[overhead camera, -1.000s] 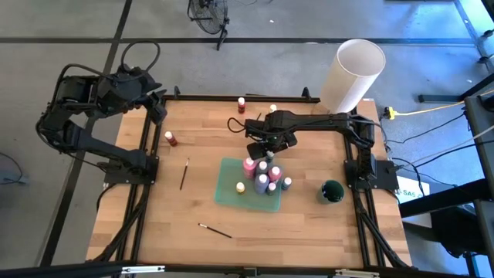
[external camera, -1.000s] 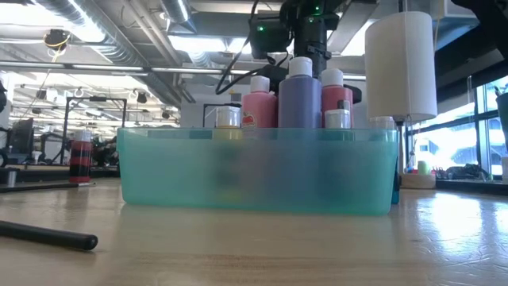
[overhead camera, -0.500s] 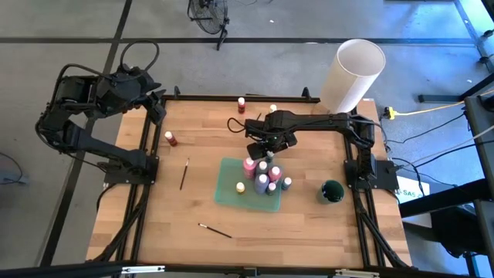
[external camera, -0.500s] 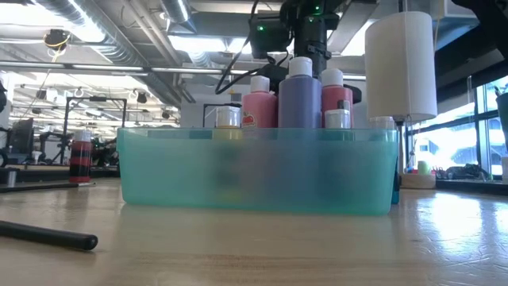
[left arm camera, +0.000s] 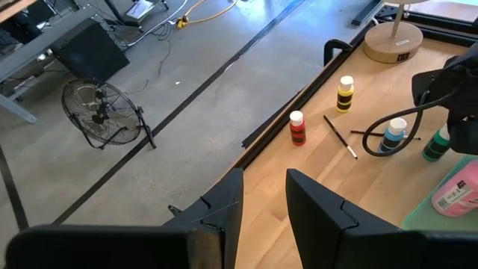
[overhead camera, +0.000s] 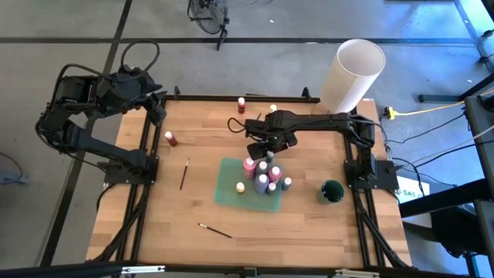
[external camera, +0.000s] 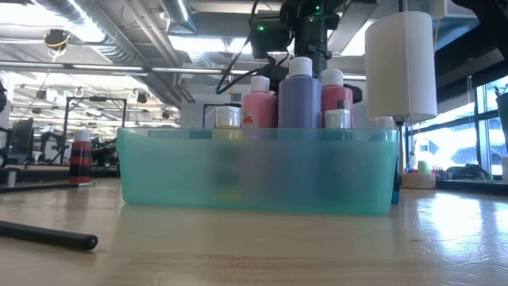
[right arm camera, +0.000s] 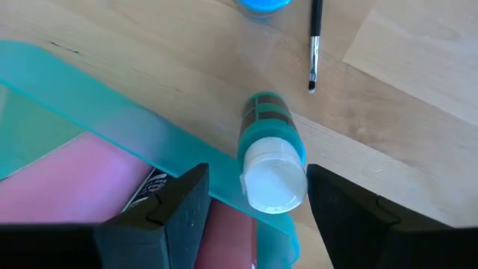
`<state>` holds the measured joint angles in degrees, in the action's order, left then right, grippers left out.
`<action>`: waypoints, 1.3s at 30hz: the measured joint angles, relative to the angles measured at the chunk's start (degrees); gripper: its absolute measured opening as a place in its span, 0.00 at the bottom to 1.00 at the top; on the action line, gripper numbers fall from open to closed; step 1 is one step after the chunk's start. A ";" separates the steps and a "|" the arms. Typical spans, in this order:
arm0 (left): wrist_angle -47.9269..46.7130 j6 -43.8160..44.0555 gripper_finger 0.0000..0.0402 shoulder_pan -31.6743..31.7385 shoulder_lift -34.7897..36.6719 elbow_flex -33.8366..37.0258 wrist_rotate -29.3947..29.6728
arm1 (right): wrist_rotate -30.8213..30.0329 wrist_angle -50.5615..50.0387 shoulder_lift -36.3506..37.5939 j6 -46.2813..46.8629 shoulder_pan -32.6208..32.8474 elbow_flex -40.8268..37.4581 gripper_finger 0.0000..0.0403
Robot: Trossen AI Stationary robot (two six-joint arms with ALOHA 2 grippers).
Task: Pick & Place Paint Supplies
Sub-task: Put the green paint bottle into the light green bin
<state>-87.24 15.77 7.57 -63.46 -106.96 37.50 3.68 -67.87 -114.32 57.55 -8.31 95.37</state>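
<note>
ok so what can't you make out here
- Low view: the frosted wall of the teal tray blurs the lower halves of the bottles inside.
- Low view: a brush is cut off by the left edge.
- Left wrist view: a pink bottle is cut off by the right edge.
- High view: the right gripper covers most of the green bottle under it.

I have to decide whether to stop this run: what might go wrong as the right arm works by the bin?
The right pincer stands open around a green bottle that touches the teal bin rim. One finger hangs over the rim and the pink bottle, so closing could catch either. Tall bottles crowd the bin; a bump may topple them.
</note>
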 joint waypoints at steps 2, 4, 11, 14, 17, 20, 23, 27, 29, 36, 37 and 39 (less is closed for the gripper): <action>0.00 0.17 0.24 0.00 0.00 0.00 -0.04 | 0.03 -0.03 0.00 0.27 -0.02 -0.02 0.56; 0.00 0.59 0.24 0.00 0.00 0.00 -0.06 | 0.03 -0.01 0.00 0.66 -0.09 -0.02 0.56; 0.00 1.35 0.24 0.00 0.00 0.00 -0.07 | 1.04 0.41 0.00 3.13 -0.95 -0.01 0.56; 0.00 1.49 0.24 0.00 0.00 0.00 -0.05 | 1.08 0.43 0.00 4.98 -0.86 -0.02 0.56; 0.01 0.88 0.24 0.00 0.00 0.00 0.38 | 1.45 0.41 0.00 6.78 -0.87 -0.01 0.56; 0.39 -1.21 0.24 0.01 0.00 0.00 3.32 | 2.10 0.41 0.00 7.84 -0.92 -0.02 0.56; 0.44 -2.70 0.24 0.02 0.00 0.00 7.04 | 2.46 0.35 0.02 8.03 -0.90 -0.01 0.56; 0.42 -6.69 0.24 0.02 0.59 0.00 9.83 | 2.95 0.19 0.02 8.20 -1.01 -0.01 0.56; 0.42 -10.43 0.24 0.02 1.33 0.00 12.42 | 2.98 0.19 0.02 9.60 -1.01 0.00 0.56; 0.46 -15.02 0.24 0.02 4.22 0.00 18.07 | 1.56 0.24 0.02 17.93 -0.77 -0.02 0.56; 0.44 -14.59 0.24 0.02 4.72 0.00 17.52 | 0.85 0.48 0.02 18.81 -0.62 -0.02 0.56; 0.38 -13.56 0.24 0.02 5.75 0.00 15.48 | -0.28 0.98 0.02 20.37 -0.48 -0.02 0.56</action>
<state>-86.86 2.21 7.60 -57.72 -106.96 52.97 3.40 -66.89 -114.30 77.93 -8.79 95.35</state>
